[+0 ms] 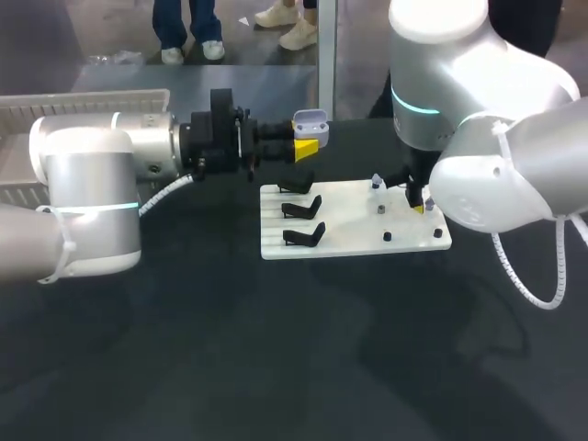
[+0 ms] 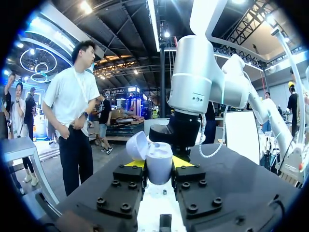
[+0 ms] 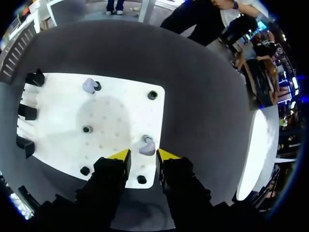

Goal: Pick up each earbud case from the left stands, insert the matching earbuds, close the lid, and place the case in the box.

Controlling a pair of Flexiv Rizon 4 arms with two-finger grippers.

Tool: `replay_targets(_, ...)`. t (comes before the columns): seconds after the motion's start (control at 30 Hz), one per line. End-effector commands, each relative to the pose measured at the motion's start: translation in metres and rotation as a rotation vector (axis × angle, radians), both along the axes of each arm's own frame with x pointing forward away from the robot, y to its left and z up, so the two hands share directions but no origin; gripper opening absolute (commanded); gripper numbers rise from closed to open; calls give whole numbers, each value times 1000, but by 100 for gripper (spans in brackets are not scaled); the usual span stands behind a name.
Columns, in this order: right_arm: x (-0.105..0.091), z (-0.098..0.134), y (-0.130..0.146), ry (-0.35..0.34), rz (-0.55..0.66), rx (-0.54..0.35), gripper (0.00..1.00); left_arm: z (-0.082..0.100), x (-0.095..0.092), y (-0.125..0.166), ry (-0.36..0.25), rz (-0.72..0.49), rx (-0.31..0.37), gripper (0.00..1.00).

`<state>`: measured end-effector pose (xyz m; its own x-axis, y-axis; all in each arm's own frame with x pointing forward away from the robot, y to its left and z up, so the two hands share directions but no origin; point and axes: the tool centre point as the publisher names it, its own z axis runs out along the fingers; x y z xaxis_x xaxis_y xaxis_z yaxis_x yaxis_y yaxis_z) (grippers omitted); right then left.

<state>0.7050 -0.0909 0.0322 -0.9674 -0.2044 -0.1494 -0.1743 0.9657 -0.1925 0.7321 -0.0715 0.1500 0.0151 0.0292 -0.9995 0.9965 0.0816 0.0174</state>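
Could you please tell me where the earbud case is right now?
In the head view the earbud case, lid open, sits in the left gripper, raised beyond the far edge of the white board, near the black stands.

**Non-task fittings: table, board, pegs**

Item 1. A table (image 1: 276, 367) with a dark matt top is carrying everything in view.

Item 2. A white rectangular board (image 1: 354, 222) is lying flat on the table toward its far side, with its long edge running left to right.

Item 3. Small black pegs (image 3: 152, 94) are standing upright on the board's right half, well apart from one another. Two are sitting near its right-hand corners.
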Motion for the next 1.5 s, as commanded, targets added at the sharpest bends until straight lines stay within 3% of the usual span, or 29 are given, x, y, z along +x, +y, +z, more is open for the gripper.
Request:
replay_targets(0.03, 3, -3, 0, 1, -6, -4, 34, -1, 0, 0, -4, 4, -4, 0)
replay_targets(0.47, 6, -3, -6, 6, -18, -13, 33, -1, 0, 0, -4, 4, -4, 0)
replay_targets(0.57, 6, -3, -8, 5, -19, -13, 26, -1, 0, 0, -4, 4, -4, 0)
replay_targets(0.67, 7, -4, -8, 9, -19, -15, 0, -1, 0, 0, -4, 4, -4, 0)
replay_targets(0.93, 5, -4, -6, 17, -17, -17, 0, -1, 0, 0, -4, 4, -4, 0)
replay_targets(1.13, -4, 21, -6, -3, -12, -26, 0, -1, 0, 0, -4, 4, -4, 0)
replay_targets(1.4, -18, 78, 5, -40, 35, -36, 0, -1, 0, 0, -4, 4, -4, 0)
replay_targets(1.5, -22, 94, 9, -22, 40, -55, 0, -1, 0, 0, -4, 4, -4, 0)
